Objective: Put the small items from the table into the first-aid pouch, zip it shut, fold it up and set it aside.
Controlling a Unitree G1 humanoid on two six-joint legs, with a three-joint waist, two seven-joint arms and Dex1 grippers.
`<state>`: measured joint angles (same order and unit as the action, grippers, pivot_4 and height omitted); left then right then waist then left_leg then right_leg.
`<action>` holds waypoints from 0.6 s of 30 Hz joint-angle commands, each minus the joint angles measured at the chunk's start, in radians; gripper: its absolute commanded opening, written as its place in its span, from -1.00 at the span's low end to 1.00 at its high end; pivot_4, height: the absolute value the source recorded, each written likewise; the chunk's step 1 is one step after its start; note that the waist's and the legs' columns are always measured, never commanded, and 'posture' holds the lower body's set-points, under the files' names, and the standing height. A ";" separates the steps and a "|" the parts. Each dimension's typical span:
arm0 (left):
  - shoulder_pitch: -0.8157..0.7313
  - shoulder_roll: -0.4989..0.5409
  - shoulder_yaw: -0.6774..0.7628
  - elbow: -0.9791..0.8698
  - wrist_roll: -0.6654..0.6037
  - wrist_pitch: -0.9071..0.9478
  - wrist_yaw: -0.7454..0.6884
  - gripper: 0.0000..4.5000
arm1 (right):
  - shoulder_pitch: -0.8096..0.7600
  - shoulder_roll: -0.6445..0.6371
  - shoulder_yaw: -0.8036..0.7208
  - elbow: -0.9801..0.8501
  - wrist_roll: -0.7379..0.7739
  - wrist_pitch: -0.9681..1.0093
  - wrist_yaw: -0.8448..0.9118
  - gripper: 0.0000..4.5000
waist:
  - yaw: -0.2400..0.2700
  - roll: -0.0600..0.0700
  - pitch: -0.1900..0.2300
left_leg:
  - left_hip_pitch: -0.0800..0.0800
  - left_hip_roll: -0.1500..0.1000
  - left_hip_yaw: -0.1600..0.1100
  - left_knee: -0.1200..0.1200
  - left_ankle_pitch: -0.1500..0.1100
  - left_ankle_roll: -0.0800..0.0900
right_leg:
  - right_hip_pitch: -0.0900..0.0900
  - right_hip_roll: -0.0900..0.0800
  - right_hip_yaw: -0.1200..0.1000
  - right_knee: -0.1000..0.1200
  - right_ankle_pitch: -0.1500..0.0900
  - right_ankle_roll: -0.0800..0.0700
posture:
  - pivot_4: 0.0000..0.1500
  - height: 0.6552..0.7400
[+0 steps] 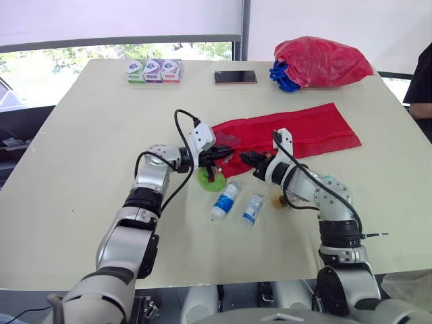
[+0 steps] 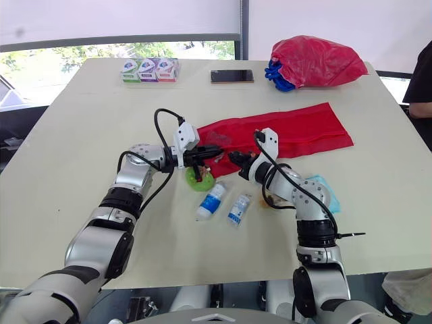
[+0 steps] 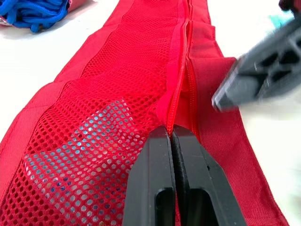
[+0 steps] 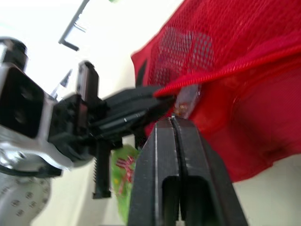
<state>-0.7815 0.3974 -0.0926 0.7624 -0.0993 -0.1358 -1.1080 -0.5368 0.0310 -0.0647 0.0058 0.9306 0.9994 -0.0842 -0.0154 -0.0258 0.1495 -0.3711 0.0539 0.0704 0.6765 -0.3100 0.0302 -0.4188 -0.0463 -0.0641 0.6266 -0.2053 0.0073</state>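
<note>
The red first-aid pouch (image 1: pixel 290 131) lies flat and unfolded across the middle of the table, mesh side up. My left gripper (image 3: pixel 170 129) is shut on the pouch's zip edge at its near end. My right gripper (image 4: pixel 171 120) is shut on nothing, in the air by the pouch, facing the left gripper (image 4: pixel 127 110) from a few centimetres away. A green round item (image 1: pixel 209 181) lies on the table just below the left gripper. Two small white bottles with blue labels (image 1: pixel 225 200) (image 1: pixel 253 208) lie in front of the pouch. A small brown item (image 1: pixel 277 200) sits by my right forearm.
A teal packet (image 1: pixel 331 181) lies by my right elbow. At the far edge are three small boxes (image 1: pixel 154 70) and a phone (image 1: pixel 235 77). A red bag with blue cord (image 1: pixel 320 61) sits at the far right. A person (image 1: pixel 422 81) stands at the right edge.
</note>
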 commanded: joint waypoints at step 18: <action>0.012 -0.018 -0.003 -0.063 -0.003 0.005 -0.010 -1.00 | -0.226 0.110 0.010 0.434 -0.322 -0.367 0.286 -0.95 | -0.002 -0.001 -0.001 | 0.002 0.000 0.001 0.000 0.000 0.000 | 0.000 0.000 0.001 0.002 0.000 0.000 | 1.00 1.00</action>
<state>-0.7816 0.3886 -0.0741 0.7233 -0.1054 -0.1356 -1.1007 -0.7461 0.1280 -0.0561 0.4649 0.6169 0.6755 0.1549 -0.0174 -0.0270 0.1487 -0.3695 0.0538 0.0713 0.6766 -0.3094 0.0295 -0.4189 -0.0462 -0.0630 0.6284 -0.2050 0.0075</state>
